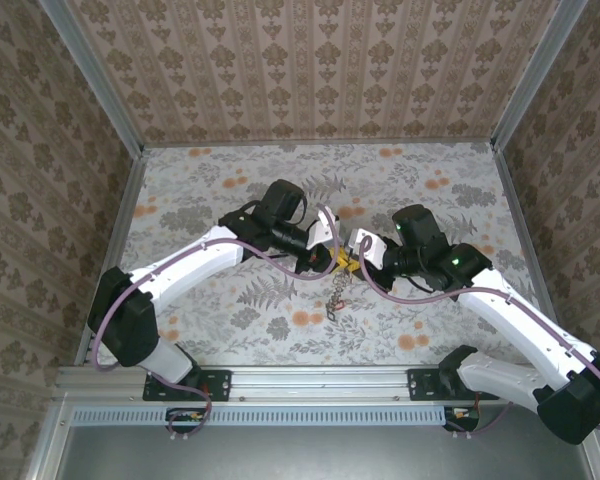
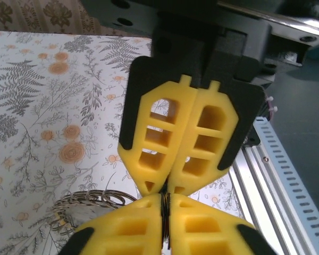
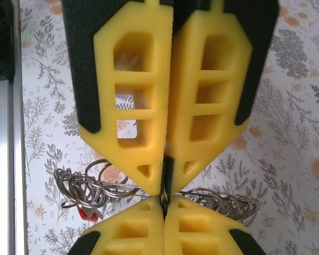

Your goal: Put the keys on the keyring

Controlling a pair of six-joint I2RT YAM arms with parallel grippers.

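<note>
Both grippers meet tip to tip above the table's middle. The keyring (image 2: 168, 215) shows edge-on as a thin dark band, pinched between the yellow fingers of my left gripper (image 2: 167, 204) and running up into the right gripper (image 2: 167, 187). In the right wrist view the same dark edge of the keyring (image 3: 166, 183) sits between my right gripper (image 3: 165, 206) and the left gripper (image 3: 166, 180). A red key head (image 3: 86, 213) hangs among silver split rings (image 3: 90, 183). From above, the left gripper (image 1: 332, 258) and right gripper (image 1: 356, 262) touch, and a short chain (image 1: 335, 295) dangles below.
More silver rings (image 3: 226, 202) bunch to the right of the fingers, and a cluster of silver rings (image 2: 87, 202) lies left of my left fingers. The floral table (image 1: 230, 190) is walled by patterned panels. A metal rail (image 1: 320, 380) runs along the near edge.
</note>
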